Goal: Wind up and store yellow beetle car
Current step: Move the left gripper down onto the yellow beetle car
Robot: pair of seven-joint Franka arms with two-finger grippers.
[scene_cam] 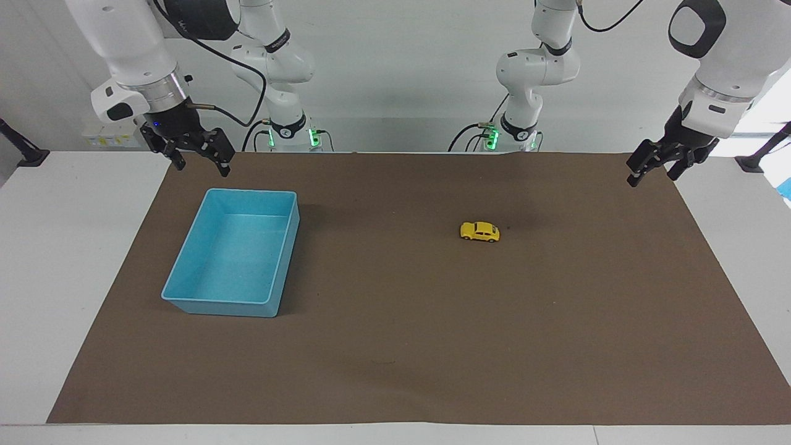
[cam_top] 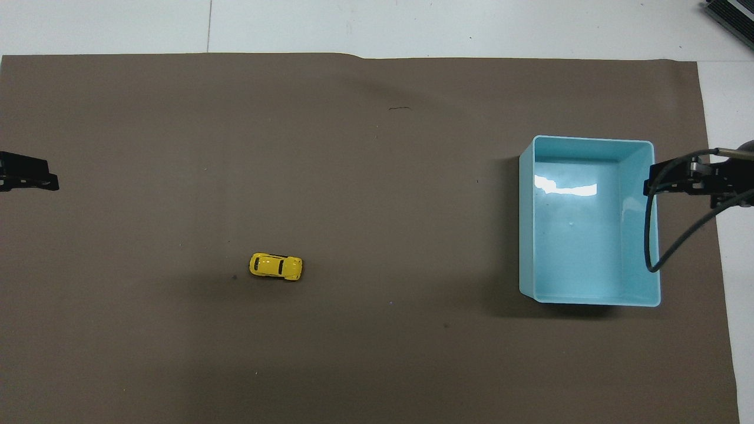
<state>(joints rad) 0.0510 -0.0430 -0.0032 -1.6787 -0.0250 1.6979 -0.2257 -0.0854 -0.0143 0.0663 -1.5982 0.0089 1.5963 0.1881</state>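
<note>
The yellow beetle car stands on its wheels on the brown mat, toward the left arm's end of the table; it also shows in the overhead view. My left gripper is open and empty, in the air over the mat's edge at the left arm's end, well away from the car; its tip shows in the overhead view. My right gripper is open and empty, above the mat by the light blue bin's corner nearest the robots; it also shows in the overhead view.
The light blue bin is empty and sits toward the right arm's end of the mat. The brown mat covers most of the white table. A black cable hangs from the right gripper over the bin.
</note>
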